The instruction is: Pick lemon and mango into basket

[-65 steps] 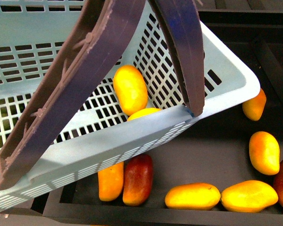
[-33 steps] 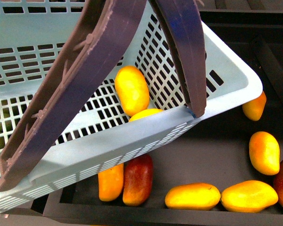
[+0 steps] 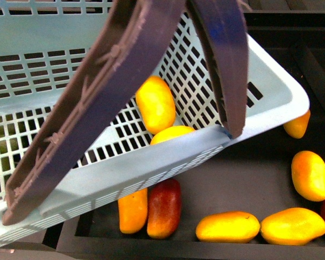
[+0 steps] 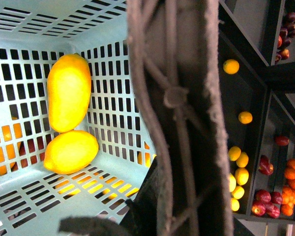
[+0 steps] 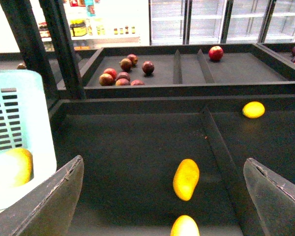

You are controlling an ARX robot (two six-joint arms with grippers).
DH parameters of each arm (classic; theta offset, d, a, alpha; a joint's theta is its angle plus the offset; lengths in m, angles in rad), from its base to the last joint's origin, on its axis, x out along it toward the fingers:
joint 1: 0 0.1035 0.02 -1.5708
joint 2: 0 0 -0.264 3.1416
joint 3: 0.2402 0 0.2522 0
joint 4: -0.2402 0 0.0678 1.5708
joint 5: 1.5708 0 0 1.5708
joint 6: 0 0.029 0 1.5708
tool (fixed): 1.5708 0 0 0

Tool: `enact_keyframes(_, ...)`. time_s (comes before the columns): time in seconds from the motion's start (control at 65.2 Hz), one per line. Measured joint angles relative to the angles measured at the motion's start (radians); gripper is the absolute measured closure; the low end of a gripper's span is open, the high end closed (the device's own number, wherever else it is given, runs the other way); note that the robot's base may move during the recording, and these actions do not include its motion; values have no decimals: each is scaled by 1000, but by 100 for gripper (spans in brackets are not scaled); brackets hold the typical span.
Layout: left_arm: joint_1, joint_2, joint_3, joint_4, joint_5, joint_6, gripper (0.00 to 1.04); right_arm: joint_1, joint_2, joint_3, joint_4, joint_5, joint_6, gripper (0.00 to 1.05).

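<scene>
- The pale teal basket (image 3: 271,103) hangs tilted over a dark display tray (image 3: 244,173), its two brown swing handles (image 3: 97,114) raised together toward the camera.
- Both task fruits lie inside on the slotted floor: the mango (image 3: 156,104), elongated and yellow-orange, and the lemon (image 3: 172,134), rounder, touching it and resting against the near wall.
- Both look smooth and firm, likely to roll if the basket tips further; the rigid plastic basket is best carried by its handles.
- The left gripper is not clearly visible; the left wrist view is filled by a handle (image 4: 179,123), so whether its fingers pinch the handle cannot be told.
- The right gripper (image 5: 164,196) hangs over the tray with fingers (image 5: 49,206) spread wide and nothing between them.
- Below the basket lie loose yellow mangoes (image 3: 227,227) and a dark red mango (image 3: 163,208), close under its rim.
- Farther bins hold red apples (image 5: 120,73).
</scene>
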Motion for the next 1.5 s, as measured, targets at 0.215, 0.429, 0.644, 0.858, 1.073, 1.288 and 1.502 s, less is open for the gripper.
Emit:
enact_keyframes(0.215, 3, -1, 1, 0, -11, -7, 100, 0, -1, 0, -1, -1, 0, 9)
enact_keyframes(0.429, 11, 1, 1, 0, -22, 1, 100, 0, -2, 0, -2, -2, 0, 9)
enact_keyframes(0.644, 11, 1, 1, 0, -14, 1, 100, 0, -2, 0, -2, -2, 0, 9)
enact_keyframes(0.858, 10, 1, 1, 0, -16, 0, 100, 0, -3, 0, -1, -1, 0, 9)
enact_keyframes(1.073, 13, 1, 1, 0, -24, 4, 100, 0, -3, 0, -2, 0, 0, 9)
enact_keyframes(1.288, 11, 1, 1, 0, -16, 3, 100, 0, -3, 0, -2, -1, 0, 9)
enact_keyframes(1.502, 21, 1, 1, 0, -23, 5, 100, -2, -3, 0, -2, -10, 0, 9)
